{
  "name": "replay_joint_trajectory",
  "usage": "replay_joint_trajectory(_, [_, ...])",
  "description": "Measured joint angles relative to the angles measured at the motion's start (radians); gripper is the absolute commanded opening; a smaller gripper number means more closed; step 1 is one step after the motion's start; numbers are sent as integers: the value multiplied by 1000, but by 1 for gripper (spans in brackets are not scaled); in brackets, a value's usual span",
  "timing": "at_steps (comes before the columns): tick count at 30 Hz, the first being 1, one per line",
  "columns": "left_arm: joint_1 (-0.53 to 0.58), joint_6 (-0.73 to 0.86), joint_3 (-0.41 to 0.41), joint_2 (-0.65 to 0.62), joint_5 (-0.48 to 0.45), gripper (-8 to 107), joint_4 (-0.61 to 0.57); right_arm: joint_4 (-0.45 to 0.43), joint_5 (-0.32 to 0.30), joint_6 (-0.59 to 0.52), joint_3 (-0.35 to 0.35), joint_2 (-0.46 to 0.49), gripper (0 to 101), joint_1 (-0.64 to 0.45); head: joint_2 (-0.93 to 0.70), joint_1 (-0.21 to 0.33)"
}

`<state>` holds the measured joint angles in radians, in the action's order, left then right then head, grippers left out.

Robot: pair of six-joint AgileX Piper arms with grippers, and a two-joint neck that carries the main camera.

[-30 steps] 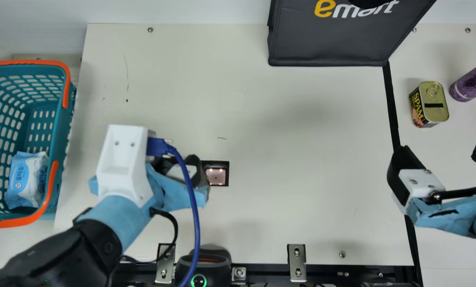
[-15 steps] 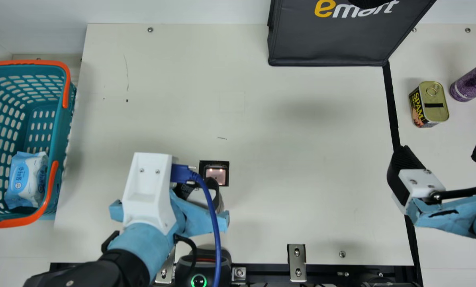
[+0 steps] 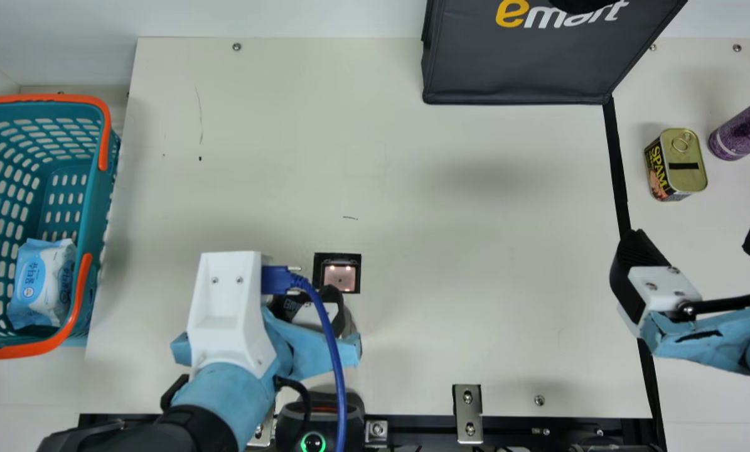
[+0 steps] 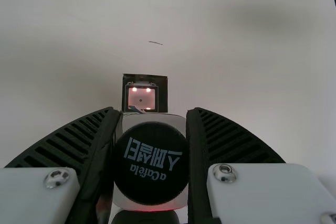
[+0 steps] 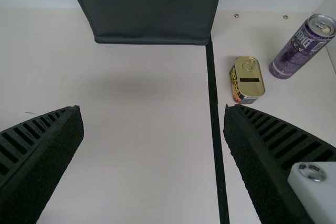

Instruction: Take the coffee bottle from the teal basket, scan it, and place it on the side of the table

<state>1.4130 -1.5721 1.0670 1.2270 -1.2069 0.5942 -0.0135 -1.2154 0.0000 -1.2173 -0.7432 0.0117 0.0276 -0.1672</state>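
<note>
- Bottle (image 4: 151, 163): gripped by the left arm's fingers (image 4: 226, 140), out of the basket (image 3: 92, 207) and over the worktop (image 3: 450, 263).
- Position in the fingers: in the left wrist view it sits between them, one on each side of the body just around the black cap. The cap faces the wrist camera, and both fingers press in on it.
- Tilt: seen nearly end-on, so any lean, and whether the base touches the worktop, cannot be told.
- Scanner (image 4: 140, 99): a small lit square set in the worktop, just beside the bottle; the left arm's fingertips reach close to it.
- Progress: taking the bottle out is done. Scanning looks like the step in hand, but whether the code has been read cannot be told. Setting the bottle down at the side is left to do.
- Likely place for it: beyond the black stripe (image 3: 618, 169), where a squat can (image 3: 685, 163) and a purple can (image 3: 745, 129) stand, well apart from the bottle.
- Right arm's fingers (image 5: 252, 156): spread wide, with nothing between them, near that stripe.
- Farther out: a pack of wipes (image 3: 42, 282) lies in the basket, and a dark bag (image 3: 513, 69) stands at the worktop's far edge.
</note>
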Motion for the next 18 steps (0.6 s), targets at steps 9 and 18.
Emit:
replay_joint_trajectory(9, [4, 68, -13, -10, 0, -8, 12, 0, 1, 0, 0, 0, 95, 0, 0, 0])
replay_joint_trajectory(18, [1, 123, -14, -15, 14, -8, 2, 0, 1, 0, 0, 0, 95, 0, 0, 0])
